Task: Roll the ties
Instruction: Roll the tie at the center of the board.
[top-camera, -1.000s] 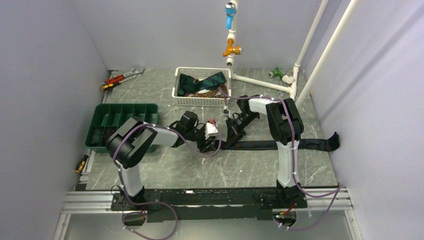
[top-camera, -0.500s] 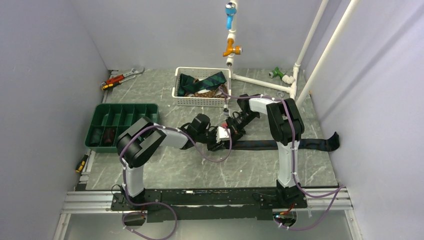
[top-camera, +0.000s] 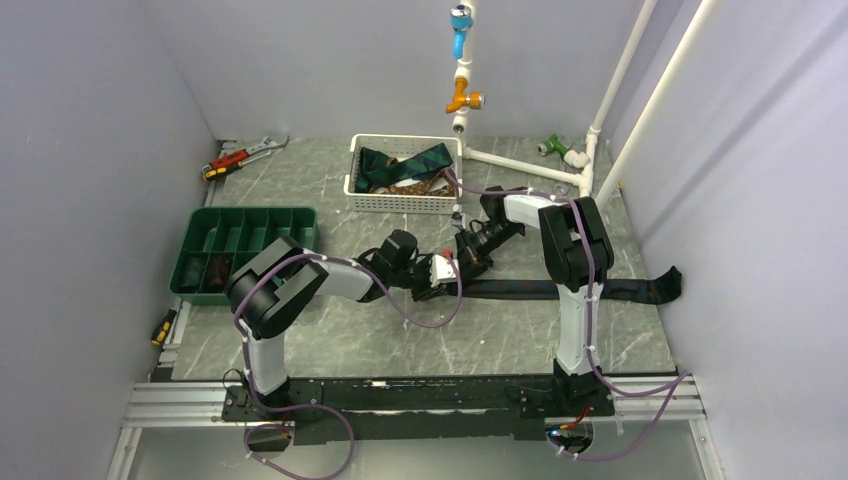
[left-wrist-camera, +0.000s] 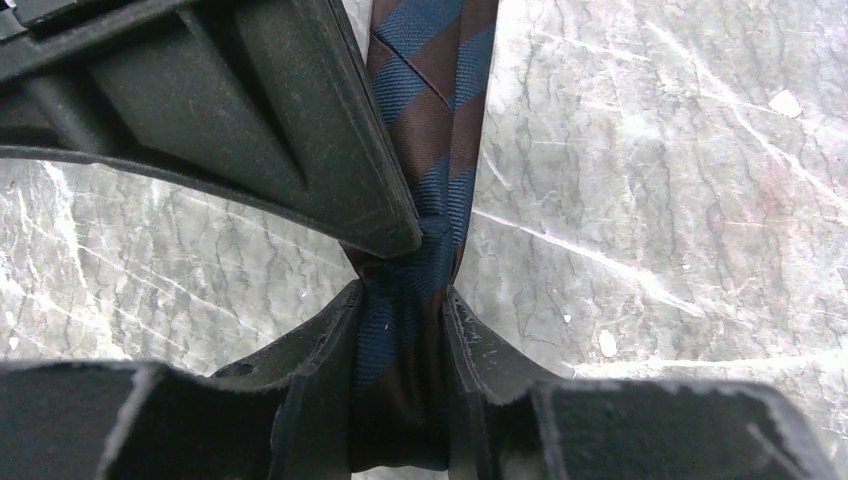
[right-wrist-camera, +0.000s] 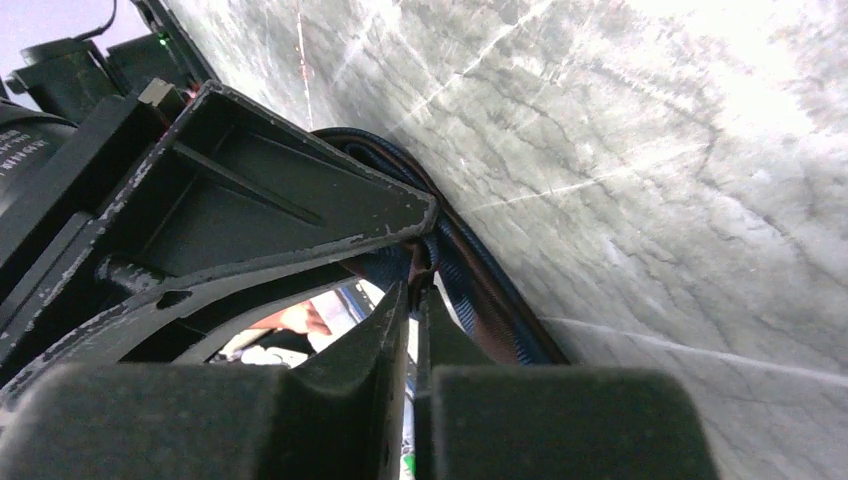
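**Tie (top-camera: 560, 290) passes to the left jaws**

Stretched along the bench (top-camera: 330, 340) toward the right, it now has its left end clamped in the left jaws, which have just closed on it. The right jaws have parted to a slit. Rolling can likely begin. The far basket (top-camera: 400, 204) holds more ties (top-camera: 405, 163); the green tray (top-camera: 250, 211), two dark rolls (top-camera: 192, 272).

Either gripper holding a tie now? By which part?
Left gripper pinches the navy-and-brown striped tie near its left end in the top view, fabric bunched between the fingers. Right gripper sits at the same spot; it too has the tie between its fingers.
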